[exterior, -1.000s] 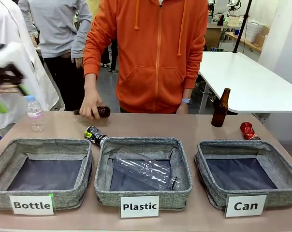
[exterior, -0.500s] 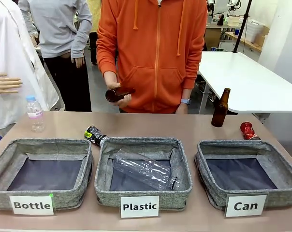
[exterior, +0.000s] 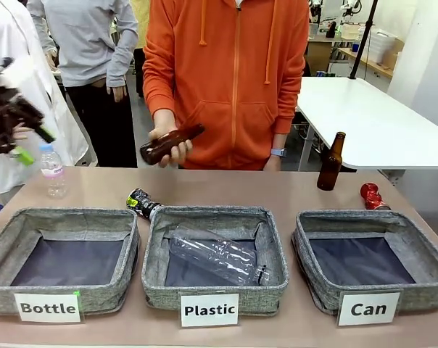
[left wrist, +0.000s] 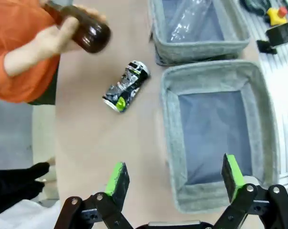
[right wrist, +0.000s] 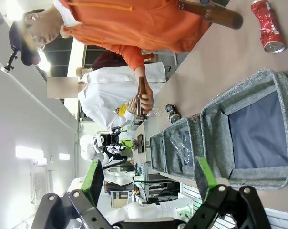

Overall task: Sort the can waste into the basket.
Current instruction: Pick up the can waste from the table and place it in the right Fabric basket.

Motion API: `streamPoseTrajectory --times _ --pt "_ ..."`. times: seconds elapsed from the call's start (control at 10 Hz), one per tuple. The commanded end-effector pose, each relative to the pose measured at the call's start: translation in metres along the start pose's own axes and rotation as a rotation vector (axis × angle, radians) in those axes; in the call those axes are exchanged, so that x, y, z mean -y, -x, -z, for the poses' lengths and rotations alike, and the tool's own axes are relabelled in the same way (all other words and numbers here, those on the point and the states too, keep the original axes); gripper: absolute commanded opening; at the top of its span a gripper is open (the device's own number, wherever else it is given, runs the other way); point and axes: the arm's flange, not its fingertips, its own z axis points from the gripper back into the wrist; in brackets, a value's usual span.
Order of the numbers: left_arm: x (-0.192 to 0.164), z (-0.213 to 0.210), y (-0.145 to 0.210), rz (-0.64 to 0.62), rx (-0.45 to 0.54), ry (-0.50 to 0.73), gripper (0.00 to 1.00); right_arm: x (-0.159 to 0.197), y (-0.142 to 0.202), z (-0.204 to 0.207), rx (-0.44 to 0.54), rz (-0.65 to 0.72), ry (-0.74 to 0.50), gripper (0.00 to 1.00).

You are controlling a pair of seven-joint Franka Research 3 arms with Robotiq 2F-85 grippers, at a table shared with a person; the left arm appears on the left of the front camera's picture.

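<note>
Just beyond the far left corner of the Plastic basket [exterior: 152, 246], the dark crushed can [exterior: 143, 202] lies on its side on the counter [exterior: 226, 188]. Its long axis runs diagonally, with the nearer end pointing at that corner. The red crushed can [exterior: 371, 196] also lies flat, just behind the far right corner of the Can basket [exterior: 306, 243] and apart from it, its axis running roughly far to near. The Can basket shows only its dark lining, as does the Bottle basket [exterior: 1, 250]. A clear plastic bottle [exterior: 219, 257] lies in the Plastic basket.

The left gripper [exterior: 32, 145] is motion-blurred at the picture's edge; its wrist view shows its fingers spread wide and holding nothing. The right gripper [right wrist: 149, 175] is likewise spread and holding nothing. A person's hand [exterior: 174, 152] holds a brown glass bottle [exterior: 193, 133] tilted above the counter.
</note>
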Motion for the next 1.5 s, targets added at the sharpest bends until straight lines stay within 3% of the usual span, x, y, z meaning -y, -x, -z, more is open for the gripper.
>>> streamPoseTrajectory --times 0.0,0.2,0.5,0.9,1.2,1.4 --pt "-0.024 -0.015 0.006 -0.038 -0.091 0.059 1.00 -0.001 -0.001 -0.002 -0.004 -0.023 -0.007 1.00" --pt "-0.011 -0.048 0.043 -0.078 -0.097 0.093 1.00 -0.001 -0.001 -0.002 -0.004 -0.023 -0.007 1.00" --pt "0.071 -0.100 0.120 -0.165 -0.110 -0.055 1.00 -0.001 -0.001 -0.002 -0.004 -0.023 -0.007 1.00" --pt "0.116 -0.097 0.179 -0.187 0.010 -0.103 1.00 -0.001 -0.001 -0.002 -0.004 -0.023 -0.007 1.00" --pt "0.116 -0.098 0.179 -0.178 -0.001 -0.112 1.00 -0.001 -0.001 -0.002 -0.004 -0.023 -0.007 1.00" --pt "0.100 -0.095 0.153 -0.172 -0.025 -0.095 1.00 -0.001 -0.001 -0.002 -0.004 -0.023 -0.007 1.00"
